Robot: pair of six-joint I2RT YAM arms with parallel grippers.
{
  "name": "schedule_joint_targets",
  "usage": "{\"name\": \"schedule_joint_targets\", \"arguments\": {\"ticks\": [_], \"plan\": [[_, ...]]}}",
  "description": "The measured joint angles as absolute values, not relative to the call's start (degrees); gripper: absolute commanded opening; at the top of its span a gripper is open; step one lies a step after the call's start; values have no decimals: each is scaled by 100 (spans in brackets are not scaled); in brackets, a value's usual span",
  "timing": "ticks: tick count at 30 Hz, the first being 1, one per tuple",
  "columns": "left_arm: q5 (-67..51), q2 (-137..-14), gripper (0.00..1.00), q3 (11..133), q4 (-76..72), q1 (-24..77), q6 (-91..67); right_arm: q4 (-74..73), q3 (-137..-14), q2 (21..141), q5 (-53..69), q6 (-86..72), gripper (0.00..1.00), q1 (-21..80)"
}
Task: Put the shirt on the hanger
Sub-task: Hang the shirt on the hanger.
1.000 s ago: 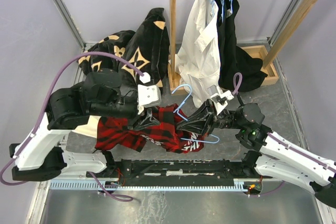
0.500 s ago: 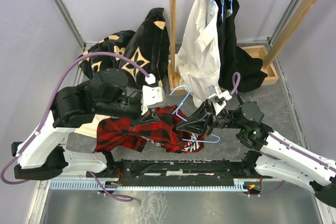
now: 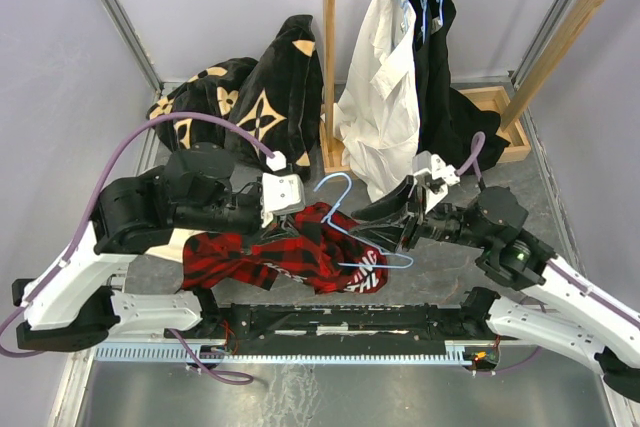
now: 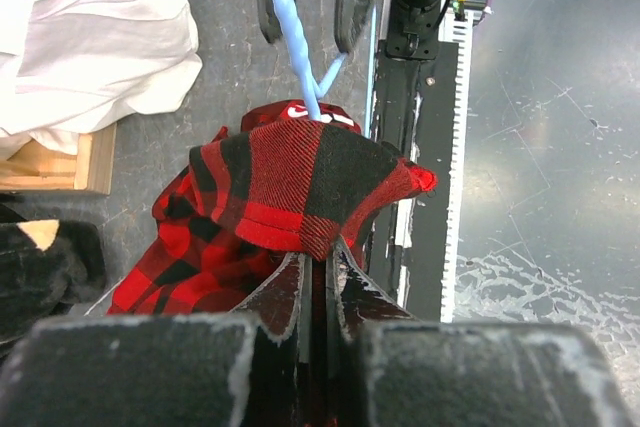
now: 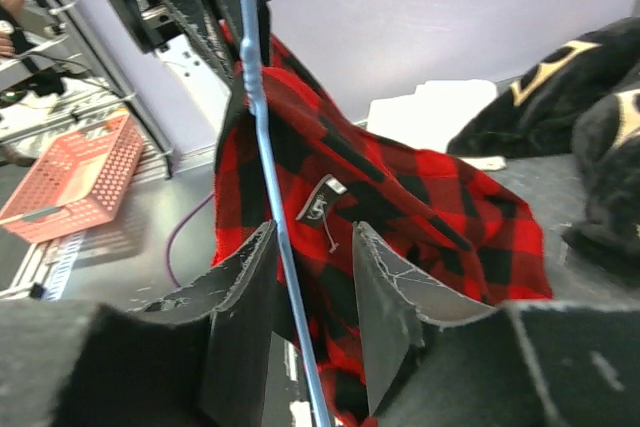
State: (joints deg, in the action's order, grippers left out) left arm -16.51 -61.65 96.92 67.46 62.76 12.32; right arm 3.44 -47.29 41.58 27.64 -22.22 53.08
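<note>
My left gripper [image 4: 322, 259] is pressed together on a fold of the shirt [image 3: 285, 259] and holds that plaid edge up off the table [image 3: 555, 197]. The rest of the shirt lies bunched between the two arms. The hanger [image 5: 258, 117] slants in from the right with its hook raised. In the left wrist view its wire runs down behind the lifted fold, just ahead of my fingertips. The right gripper [image 5: 315, 242] has its fingers apart, with the wire passing between them, nearer one finger. I cannot tell whether the wire touches either. The shirt hangs just beyond that gripper, against the wire.
</note>
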Motion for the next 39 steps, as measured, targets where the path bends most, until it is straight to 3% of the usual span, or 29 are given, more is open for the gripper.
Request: {"name": "schedule_joint_targets", "arguments": {"ticks": [3,8,14,22,29,39], "plan": [[-1636,-6020,3,9614,6678,6276,1232,-364,-5033,4021,2305,-1999,61,5308],[-1474,-5787,3,9362,6560,6276,1227,-1555,-5502,3793,1190,-1879,63,5308],[-1004,-5384,3,8855,6278,6276,1081,-2906,-5992,3704,-285,-2311,74,5308],[-366,-4995,3,8495,6018,6283,766,-4287,-6066,3629,-1393,-3273,98,5306],[187,-4783,3,8291,5806,6281,613,-4364,-5288,2956,-1553,-3819,98,5306],[591,-4670,3,8206,5649,6283,548,-4193,-4652,3024,-1577,-4392,90,5304]]}}
